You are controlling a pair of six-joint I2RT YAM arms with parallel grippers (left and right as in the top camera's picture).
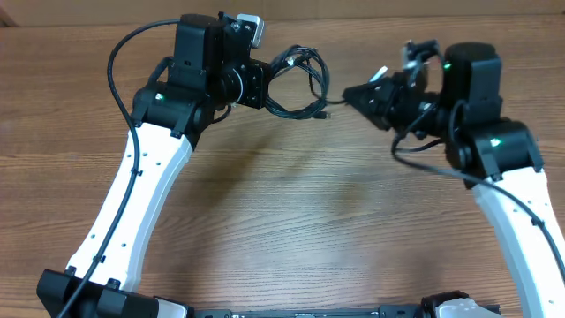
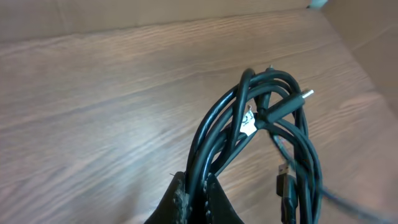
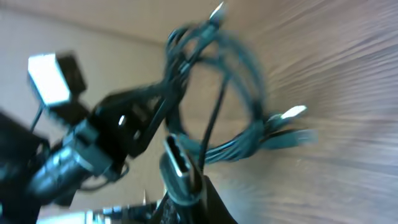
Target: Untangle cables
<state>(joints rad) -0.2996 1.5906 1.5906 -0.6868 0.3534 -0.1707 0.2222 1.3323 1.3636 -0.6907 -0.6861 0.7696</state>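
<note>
Black cable bundle [image 1: 296, 84] strung between the two grippers, over the far-centre part of the wooden table [image 1: 282, 203], close to its far edge and seemingly lifted off the wood. Left gripper [image 1: 265, 86] pressed shut on several looped strands at the bundle's left side. In the left wrist view, fingertips [image 2: 177, 199] pinching the loops where they converge, with a metal-tipped plug [image 2: 305, 95] and a small white tag [image 2: 249, 121] showing in the knot. Right gripper [image 1: 347, 93] clamped on a single strand leading out of the bundle's right side. Right wrist view blurred, yet a plug end [image 3: 177, 158] visible just above the closed fingers. Grippers near each other but apart, only the bundle between them. Open tabletop across the middle and near half, between the white arm links [image 1: 132, 194]. Little room toward the far edge behind the bundle.
</note>
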